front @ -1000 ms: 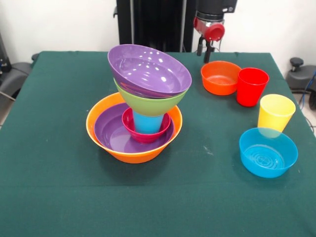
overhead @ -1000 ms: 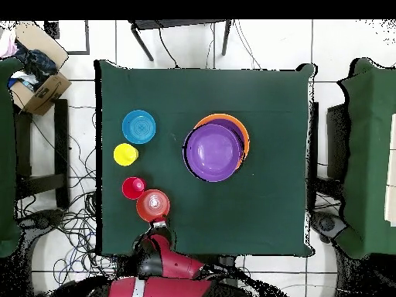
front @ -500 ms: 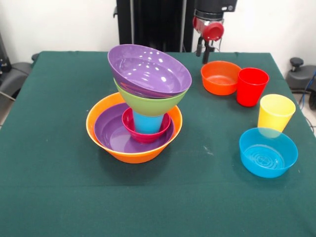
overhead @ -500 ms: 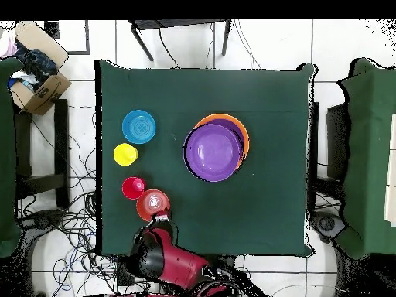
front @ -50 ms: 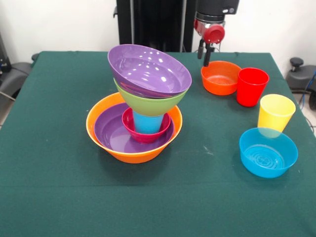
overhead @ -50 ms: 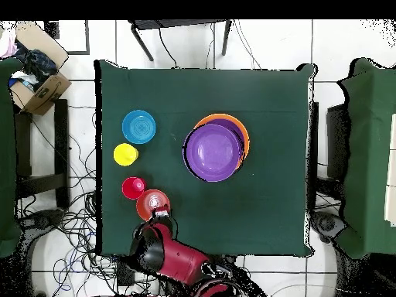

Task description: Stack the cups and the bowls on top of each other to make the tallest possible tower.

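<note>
End effector (front @ -50 ms: 204, 52) — over small orange bowl's (front @ -50 ms: 220, 77) far rim.

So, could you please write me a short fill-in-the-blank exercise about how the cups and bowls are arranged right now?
1. The tower's base is the large ____ bowl.
2. Its tilted top piece is a ____ bowl.
3. The robot's hand hangs beside the small ____ bowl.
4. Between the red cup and the blue bowl stands the ____ cup.

Missing words: orange; purple; orange; yellow.
</note>
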Controlling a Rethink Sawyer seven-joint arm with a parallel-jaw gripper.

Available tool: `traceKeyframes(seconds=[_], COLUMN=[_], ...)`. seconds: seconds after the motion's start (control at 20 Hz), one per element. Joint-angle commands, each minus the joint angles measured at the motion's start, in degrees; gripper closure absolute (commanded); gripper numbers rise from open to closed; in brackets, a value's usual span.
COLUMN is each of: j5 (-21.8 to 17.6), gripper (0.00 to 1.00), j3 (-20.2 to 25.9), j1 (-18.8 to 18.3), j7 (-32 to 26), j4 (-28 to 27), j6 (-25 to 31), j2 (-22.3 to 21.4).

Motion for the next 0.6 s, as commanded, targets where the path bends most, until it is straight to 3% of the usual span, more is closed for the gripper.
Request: traceKeyframes(seconds=[0.05, 0.6], j5=[4.6, 0.6], gripper=[0.0, 0.0], j3=[5.0, 6.1], j1=[1.1, -0.5], j7=[9.3, 8.8], j4=[-8.7, -12.7], j6=[4.3, -0.6], j2=[3.4, 11.3])
